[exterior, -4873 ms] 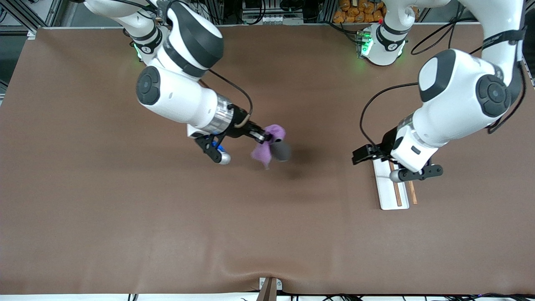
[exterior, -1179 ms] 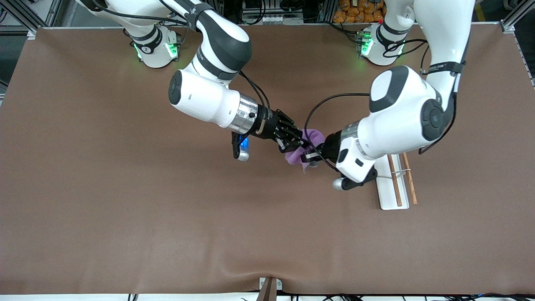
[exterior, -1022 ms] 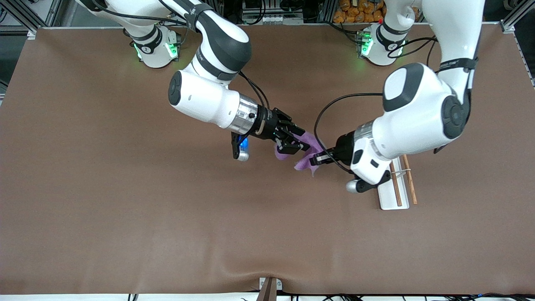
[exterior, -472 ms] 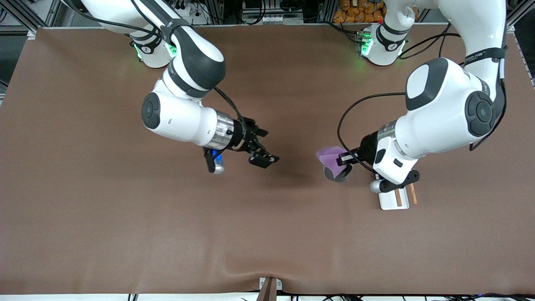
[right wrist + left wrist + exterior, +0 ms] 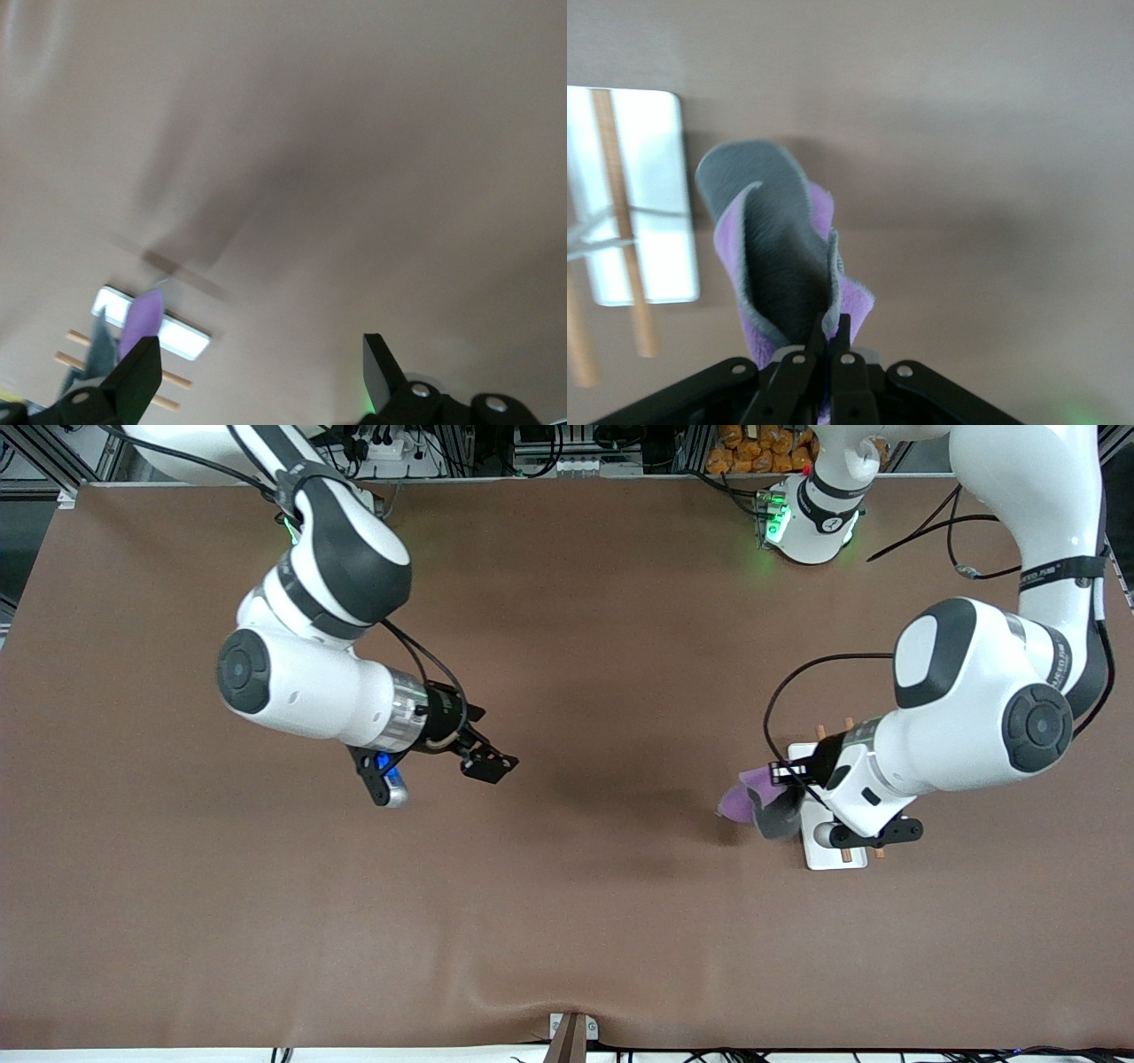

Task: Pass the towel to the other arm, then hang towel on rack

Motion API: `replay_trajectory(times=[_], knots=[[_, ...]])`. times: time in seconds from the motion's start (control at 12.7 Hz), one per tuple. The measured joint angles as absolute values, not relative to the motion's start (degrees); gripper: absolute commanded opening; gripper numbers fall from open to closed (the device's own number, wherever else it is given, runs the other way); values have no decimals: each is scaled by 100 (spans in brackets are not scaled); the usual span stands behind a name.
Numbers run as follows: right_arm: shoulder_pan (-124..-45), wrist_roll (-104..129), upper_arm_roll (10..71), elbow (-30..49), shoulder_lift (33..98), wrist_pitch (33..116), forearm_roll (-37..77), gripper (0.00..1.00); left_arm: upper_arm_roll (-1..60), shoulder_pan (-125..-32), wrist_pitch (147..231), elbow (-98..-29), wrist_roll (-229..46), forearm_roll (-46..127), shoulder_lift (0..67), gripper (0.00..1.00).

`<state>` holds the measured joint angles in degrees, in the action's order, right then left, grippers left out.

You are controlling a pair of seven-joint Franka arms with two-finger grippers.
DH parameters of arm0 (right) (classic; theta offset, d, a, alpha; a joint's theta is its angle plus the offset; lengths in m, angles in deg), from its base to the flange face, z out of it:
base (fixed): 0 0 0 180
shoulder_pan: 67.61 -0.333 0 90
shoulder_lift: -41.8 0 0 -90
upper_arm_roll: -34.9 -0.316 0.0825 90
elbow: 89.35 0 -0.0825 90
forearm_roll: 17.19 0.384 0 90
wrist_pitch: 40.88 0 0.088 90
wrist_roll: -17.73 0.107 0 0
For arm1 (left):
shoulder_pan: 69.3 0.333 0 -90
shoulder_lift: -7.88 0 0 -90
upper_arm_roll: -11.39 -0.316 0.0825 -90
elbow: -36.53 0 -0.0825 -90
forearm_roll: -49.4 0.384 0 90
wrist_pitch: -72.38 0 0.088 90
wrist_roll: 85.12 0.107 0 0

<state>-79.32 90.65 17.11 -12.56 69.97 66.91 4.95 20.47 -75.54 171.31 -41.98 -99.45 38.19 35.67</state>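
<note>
The towel [image 5: 742,799], purple with a dark grey face, hangs from my left gripper [image 5: 780,774], which is shut on its edge. It hangs right beside the rack [image 5: 819,856], a white base with wooden rods that my left hand mostly covers. In the left wrist view the shut fingertips [image 5: 830,329] pinch the towel [image 5: 780,257], and the rack [image 5: 651,221] lies just beside it. My right gripper [image 5: 486,765] is open and empty over the table, toward the right arm's end. The right wrist view shows its spread jaws [image 5: 261,367], with the towel [image 5: 142,320] and rack [image 5: 182,336] far off.
The brown table mat [image 5: 567,921] has a raised wrinkle near its edge closest to the front camera. A small bracket [image 5: 571,1032] sits at that edge. Both arm bases [image 5: 811,518] stand along the table's edge farthest from the front camera.
The right gripper opened, let go of the towel and drew back toward its own end. The left gripper, shut on the towel, carried it over to the rack.
</note>
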Motion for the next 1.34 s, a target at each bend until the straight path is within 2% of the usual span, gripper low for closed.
replay_trajectory(times=[0.55, 0.86, 1.18, 1.26, 1.34], knots=[[-6897, 6673, 1721, -1267, 6574, 5410, -222, 100, 2029, -6835, 16810, -4530, -8358, 4621, 3671, 0], [-6436, 5222, 1721, -1269, 6440, 5081, -704, 100, 2017, -6186, 16746, -4663, -7566, 4708, 3727, 0], [-6304, 4106, 1721, -1270, 6301, 4866, -1434, 100, 2022, -5853, 16742, -4671, -7373, 4708, 3975, 0], [-6233, 3871, 1722, -1270, 6268, 4822, -1476, 100, 2029, -5856, 16744, -4671, -7373, 4708, 4011, 2], [-6134, 3584, 1722, -1270, 6234, 4781, -1531, 100, 2039, -5865, 16744, -4670, -7373, 4708, 4022, 32]])
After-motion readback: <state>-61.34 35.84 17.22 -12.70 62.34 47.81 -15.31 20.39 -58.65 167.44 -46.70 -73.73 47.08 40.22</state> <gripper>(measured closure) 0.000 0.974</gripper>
